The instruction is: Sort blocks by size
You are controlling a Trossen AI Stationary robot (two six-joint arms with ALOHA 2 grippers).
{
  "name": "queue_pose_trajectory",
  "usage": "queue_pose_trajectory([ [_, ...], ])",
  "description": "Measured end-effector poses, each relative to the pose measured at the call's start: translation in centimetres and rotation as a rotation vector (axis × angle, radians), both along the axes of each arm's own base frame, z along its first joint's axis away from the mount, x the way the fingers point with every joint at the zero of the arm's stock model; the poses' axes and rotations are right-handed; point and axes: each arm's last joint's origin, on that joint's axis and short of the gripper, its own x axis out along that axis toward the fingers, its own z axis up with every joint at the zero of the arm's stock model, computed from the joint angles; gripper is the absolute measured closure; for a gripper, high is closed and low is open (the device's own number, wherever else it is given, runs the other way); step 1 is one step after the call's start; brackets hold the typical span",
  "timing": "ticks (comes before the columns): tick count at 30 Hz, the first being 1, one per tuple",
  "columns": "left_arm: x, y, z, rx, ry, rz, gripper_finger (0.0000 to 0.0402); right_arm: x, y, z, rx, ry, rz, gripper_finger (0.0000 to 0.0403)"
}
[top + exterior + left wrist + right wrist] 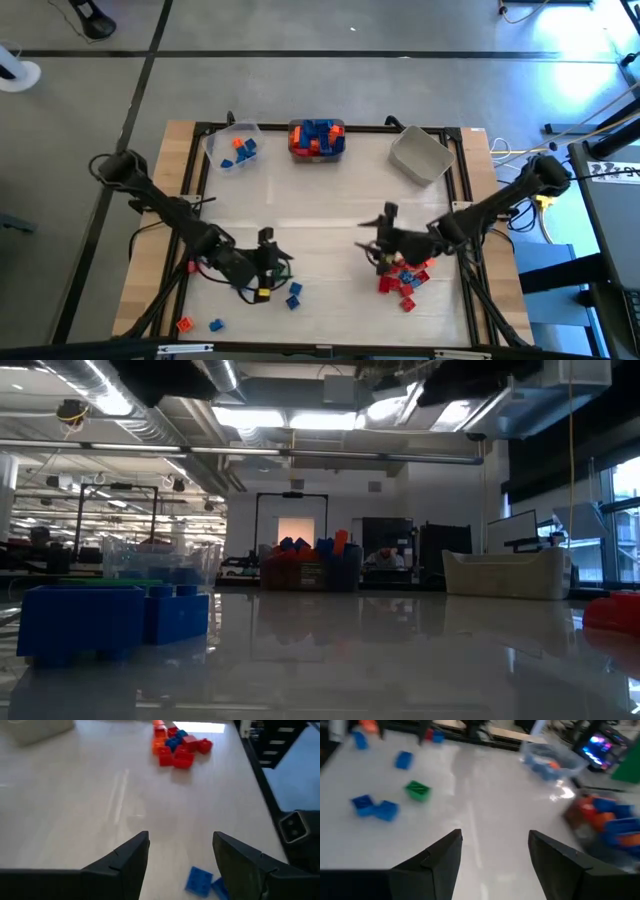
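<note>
Three bins sit along the top edge of the table [330, 215] in the overhead shot: a clear one [232, 146] at upper left with a few blue and orange blocks in it, a middle one [317, 139] stuffed with blue and orange blocks, and a grey one [420, 155] at upper right, tipped at an angle.

Loose blocks: a red pile [404, 279] at lower right with some blue and orange mixed in, too bunched to count. Lower left has two blue ones [293, 295] touching, a green one [283, 268], plus one orange [184, 324] and one blue [216, 324] near the bottom edge.

Left gripper [266, 243] hovers over the lower-left bunch, fingers [127, 862] apart, nothing between them. Right gripper [388, 222] is moving high above the table, up and to the left of the red pile, fingers [440, 857] also spread and empty.

Tabletop is glossy white in a black frame. Grey concrete floor around it; the table-level camera shows a big workshop with ceiling ducts and strip lights.
</note>
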Motion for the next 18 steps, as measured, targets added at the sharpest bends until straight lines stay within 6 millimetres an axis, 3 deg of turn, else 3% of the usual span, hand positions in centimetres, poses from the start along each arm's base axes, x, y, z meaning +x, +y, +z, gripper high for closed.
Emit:
queue_pose_trajectory([
  [3,1.3,-0.3,-0.6,-0.028,0.045,-0.036,0.0194,-0.5,1.4,-2.1,0.055,-0.088,0.046,0.0173],
  [9,2.9,-0.4,-4.0,-0.027,0.192,-0.107,0.0194,-0.9,3.3,-6.3,0.155,-0.233,0.107,0.0173],
  [18,4.3,-0.5,-7.3,-0.02,0.286,-0.153,0.0194,0.8,4.6,-12.2,0.14,-0.218,0.09,0.0173],
])
